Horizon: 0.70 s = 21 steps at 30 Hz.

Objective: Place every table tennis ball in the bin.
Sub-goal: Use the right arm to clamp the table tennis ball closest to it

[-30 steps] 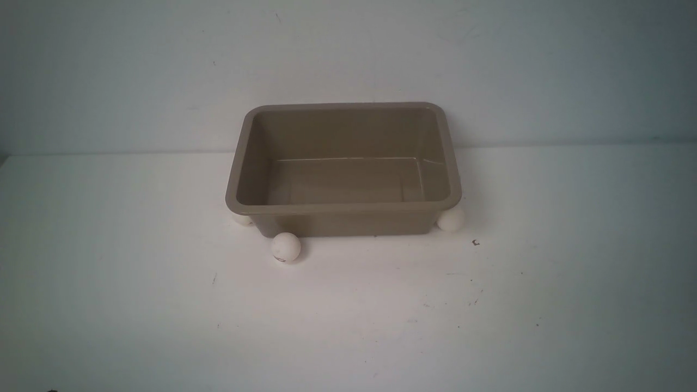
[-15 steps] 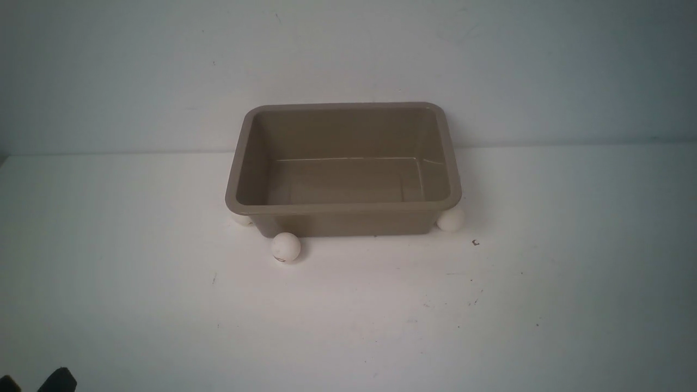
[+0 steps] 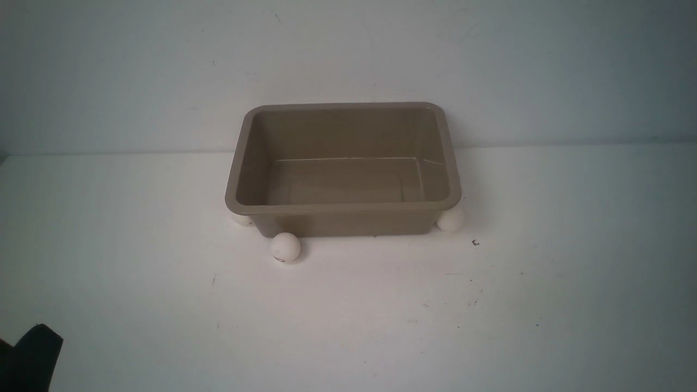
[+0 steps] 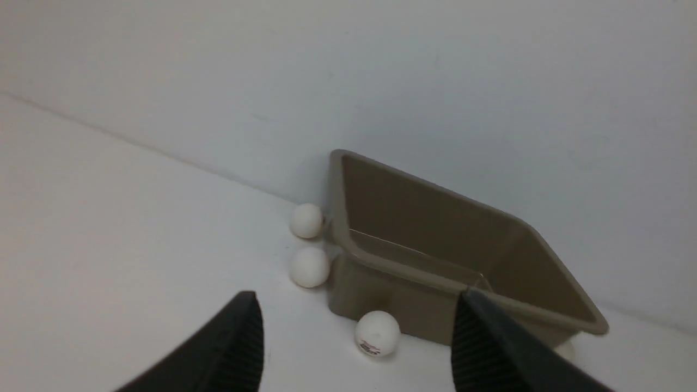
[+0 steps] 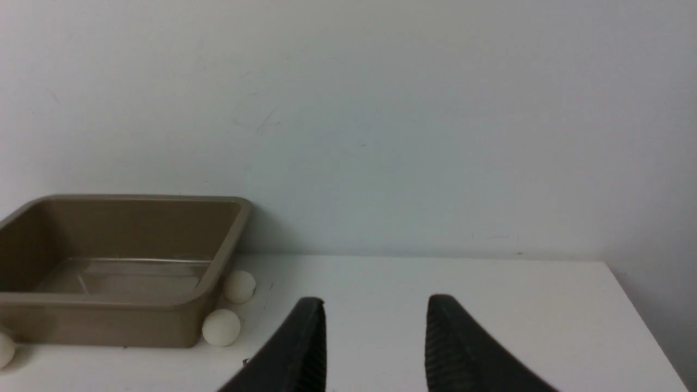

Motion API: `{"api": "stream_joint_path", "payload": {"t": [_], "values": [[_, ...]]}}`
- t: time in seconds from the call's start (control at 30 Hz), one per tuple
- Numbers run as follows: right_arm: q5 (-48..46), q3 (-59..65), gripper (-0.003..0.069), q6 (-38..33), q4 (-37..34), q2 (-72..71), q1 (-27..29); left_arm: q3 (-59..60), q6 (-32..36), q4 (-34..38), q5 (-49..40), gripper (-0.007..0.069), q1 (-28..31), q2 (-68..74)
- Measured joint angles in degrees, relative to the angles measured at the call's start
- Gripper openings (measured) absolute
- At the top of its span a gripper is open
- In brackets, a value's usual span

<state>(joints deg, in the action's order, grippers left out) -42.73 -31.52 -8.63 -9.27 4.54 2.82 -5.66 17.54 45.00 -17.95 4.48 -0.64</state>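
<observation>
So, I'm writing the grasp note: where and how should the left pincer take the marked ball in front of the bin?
Probably across its middle, from the side away from the bin: the ball is round and bare there.

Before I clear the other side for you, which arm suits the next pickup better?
Probably the left: its open end effector faces the marked ball by the bin's near left corner.

White tbl [image 3: 348, 305] w/ dark marks, meets pale wall [image 3: 348, 49] behind.
</observation>
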Motion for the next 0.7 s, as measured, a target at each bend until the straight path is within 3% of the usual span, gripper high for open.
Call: {"api": "stream_joint_path", "payload": {"t": [0.1, 0.33, 0.57, 0.7], "values": [[-0.10, -0.04, 0.0243, -7.07, -4.72, 0.00, 0.00, -4.98, 5.56, 0.05, -6.08, 0.0426, 0.00, 0.68], [-0.60, -0.04, 0.0243, -15.30, -13.13, 0.00, 0.00, -12.56, 14.89, -3.33, -13.90, 0.0426, 0.00, 8.59], [-1.69, -0.04, 0.0243, -16.53, -15.15, 0.52, 0.00, -19.06, 16.41, -7.58, -19.59, 0.0426, 0.00, 17.15], [-1.86, -0.04, 0.0243, -18.18, -16.30, 5.25, 0.00, -25.40, 16.41, -16.01, -25.52, 0.0426, 0.00, 24.32]]}}
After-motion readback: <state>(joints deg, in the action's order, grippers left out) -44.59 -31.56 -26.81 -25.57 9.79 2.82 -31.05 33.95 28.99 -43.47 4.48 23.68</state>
